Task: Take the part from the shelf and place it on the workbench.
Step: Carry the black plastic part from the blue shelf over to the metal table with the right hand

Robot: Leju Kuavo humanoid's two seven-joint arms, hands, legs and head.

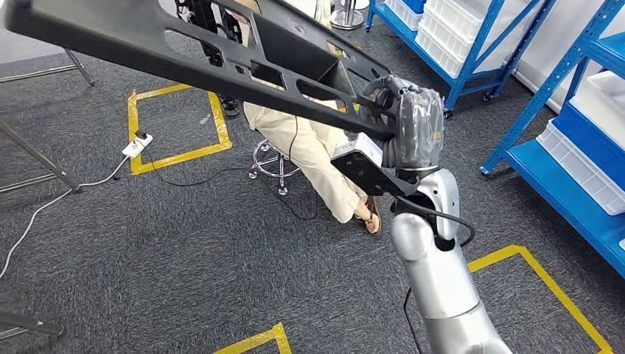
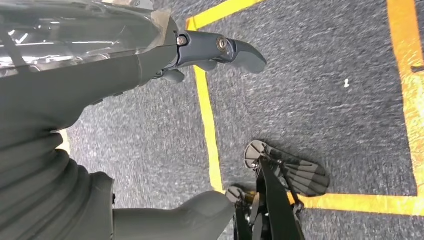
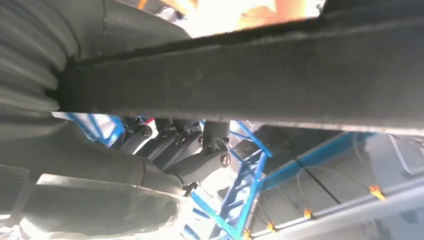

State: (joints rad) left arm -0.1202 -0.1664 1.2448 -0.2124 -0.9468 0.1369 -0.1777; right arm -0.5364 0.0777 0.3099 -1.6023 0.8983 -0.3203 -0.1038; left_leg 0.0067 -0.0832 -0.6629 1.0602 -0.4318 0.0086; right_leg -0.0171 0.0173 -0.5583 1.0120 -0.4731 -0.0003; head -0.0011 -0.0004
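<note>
Part in transit — carried aloft by the right robot hand, no tabletop in sight.

In the head view the right robot hand (image 1: 413, 125), right of centre, grips one end of the long black part (image 1: 221, 55); its long axis runs from that hand up to the upper left corner of the frame, high over the carpet (image 1: 184, 251) and the seated person (image 1: 309, 147). The right wrist view shows the dark fingers (image 3: 200, 145) wrapped under the part's bar (image 3: 250, 75), with blue shelving (image 3: 250, 190) beyond. The left robot hand (image 2: 150, 65) hangs over yellow floor tape (image 2: 210, 130), fingers apart and holding nothing (so the whole load cantilevers from one end) — setting it down will likely need the far end watched for swing.
</note>
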